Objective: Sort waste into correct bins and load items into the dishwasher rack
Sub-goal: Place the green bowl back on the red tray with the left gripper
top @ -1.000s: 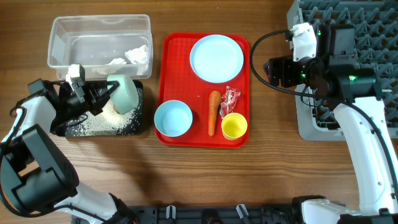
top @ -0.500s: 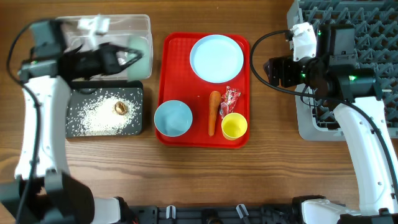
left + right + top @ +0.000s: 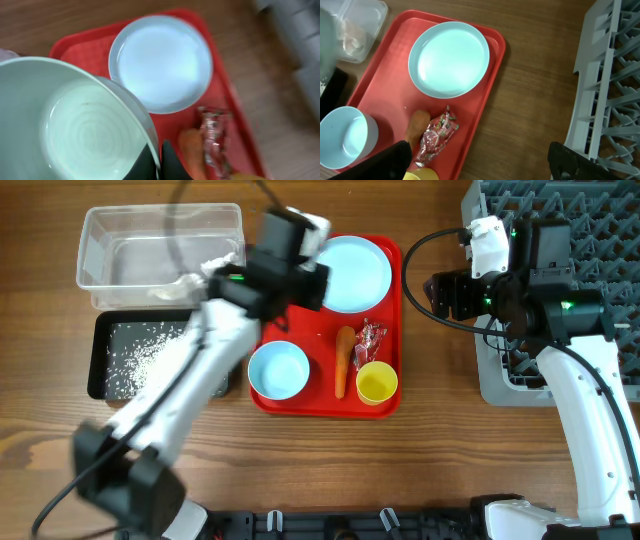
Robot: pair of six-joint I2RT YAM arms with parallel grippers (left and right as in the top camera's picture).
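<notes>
My left gripper point(image 3: 159, 161) is shut on the rim of a mint bowl point(image 3: 75, 125) and holds it above the red tray's far-left corner, near the pale-blue plate point(image 3: 160, 62). In the overhead view the left gripper point(image 3: 298, 278) sits beside the plate point(image 3: 350, 272). On the tray lie a second bowl point(image 3: 278, 370), an orange carrot point(image 3: 344, 362), a shiny wrapper point(image 3: 371, 338) and a yellow cup point(image 3: 377, 383). The clear tub point(image 3: 160, 225) holds white tissue point(image 3: 205, 268). The black tray point(image 3: 110, 330) holds rice point(image 3: 140, 358). My right gripper point(image 3: 482, 165) is open and empty.
The red tray point(image 3: 318, 330) lies mid-table. The grey dishwasher rack point(image 3: 600, 220) stands at the far right, with its edge in the right wrist view point(image 3: 610, 85). My left arm stretches diagonally over the black tray and hides part of it. Bare wood shows between the red tray and the rack.
My left arm carried the mint bowl away from above the black tray, passed over the clear tub and swung right to the red tray's far-left corner. The right arm has not moved.
</notes>
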